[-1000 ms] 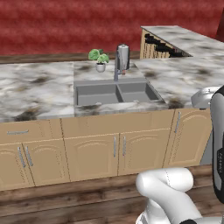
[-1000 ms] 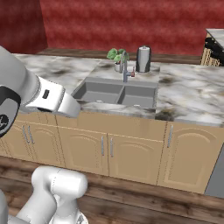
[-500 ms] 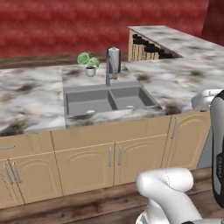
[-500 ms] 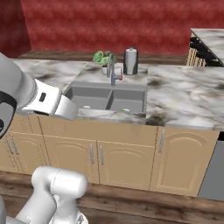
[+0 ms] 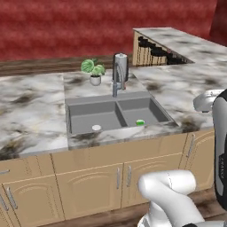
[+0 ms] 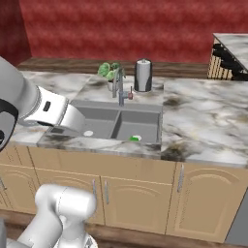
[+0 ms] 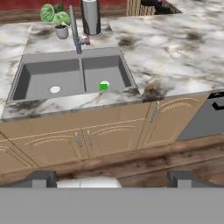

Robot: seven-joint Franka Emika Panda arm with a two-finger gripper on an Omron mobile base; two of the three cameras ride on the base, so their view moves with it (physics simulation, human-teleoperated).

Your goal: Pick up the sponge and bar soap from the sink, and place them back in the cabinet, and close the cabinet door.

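The sink point(image 5: 116, 116) is set into the marble bench point(image 5: 31, 111), its front rim close to the bench's front edge and its back rim under the steel faucet point(image 5: 116, 82). It has two basins side by side with a thin divider between them. The sponge point(image 5: 140, 122) lies on the floor of the right basin, near the front wall and well apart from the divider; in the hand view it is a small green block point(image 7: 103, 86) with a white drain just behind it, too small to tell its long axis. A white round drain point(image 5: 96, 127) sits in the left basin toward its front. The bar soap cannot be made out.

Behind the sink, at the bench's back edge, stand a potted plant point(image 5: 93, 71) and a steel canister point(image 5: 120, 66), just beside the faucet base. To the right the bench runs broad and bare toward a raised side counter with a dark rack point(image 5: 155, 53). Below the front edge are tan cupboard doors point(image 5: 93, 186) with short vertical handles, all shut.

The arm's white forearm point(image 6: 55, 114) reaches across the left front of the sink in the right base view, held high over the bench's front edge. The tool point(image 7: 112, 179) looks down from well back, over the floor in front of the cupboards; its two tips stand wide apart, empty.
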